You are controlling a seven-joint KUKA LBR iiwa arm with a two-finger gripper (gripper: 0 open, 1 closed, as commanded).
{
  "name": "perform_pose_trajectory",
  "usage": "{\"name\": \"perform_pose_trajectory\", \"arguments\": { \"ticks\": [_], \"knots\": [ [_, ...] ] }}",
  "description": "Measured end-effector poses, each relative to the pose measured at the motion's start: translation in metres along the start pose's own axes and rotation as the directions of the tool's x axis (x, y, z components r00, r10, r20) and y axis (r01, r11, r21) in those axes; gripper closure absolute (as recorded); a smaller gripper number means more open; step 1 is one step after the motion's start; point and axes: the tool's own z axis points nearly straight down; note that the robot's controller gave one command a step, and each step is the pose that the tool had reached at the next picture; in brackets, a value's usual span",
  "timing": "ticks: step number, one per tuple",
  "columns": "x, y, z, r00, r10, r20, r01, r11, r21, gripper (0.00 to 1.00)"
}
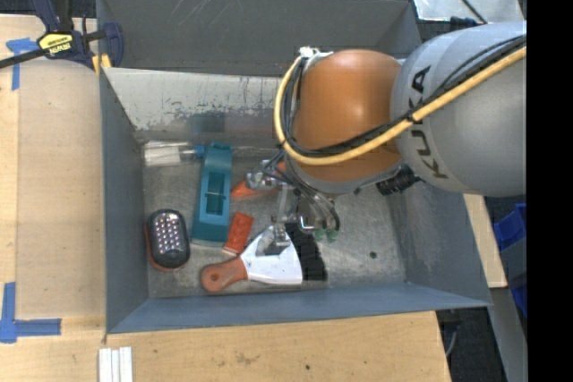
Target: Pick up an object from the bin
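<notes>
My gripper (300,212) hangs low in the middle of the bin, mostly covered by the arm's orange dome. Just below it lies a brush (269,267) with a white body, an orange handle pointing left and black bristles on the right. A small orange piece (237,233) lies just left of the gripper, by the brush's head. Another orange bit (242,190) peeks out at the gripper's upper left. A teal tape dispenser (213,192) lies lengthwise further left.
A black oval light with white dots (168,239) rests near the bin's left wall. A clear tube (166,155) lies along the back left. The bin floor to the gripper's right is bare grey metal. The arm fills the right side.
</notes>
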Motion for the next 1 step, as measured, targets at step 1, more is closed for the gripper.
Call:
{"name": "perform_pose_trajectory", "arguments": {
  "ticks": [1],
  "knots": [
    [-0.001, -0.0004, -0.0014, 1.0, 0.002, 0.003, -0.002, 1.0, -0.001, 0.0]
  ]
}}
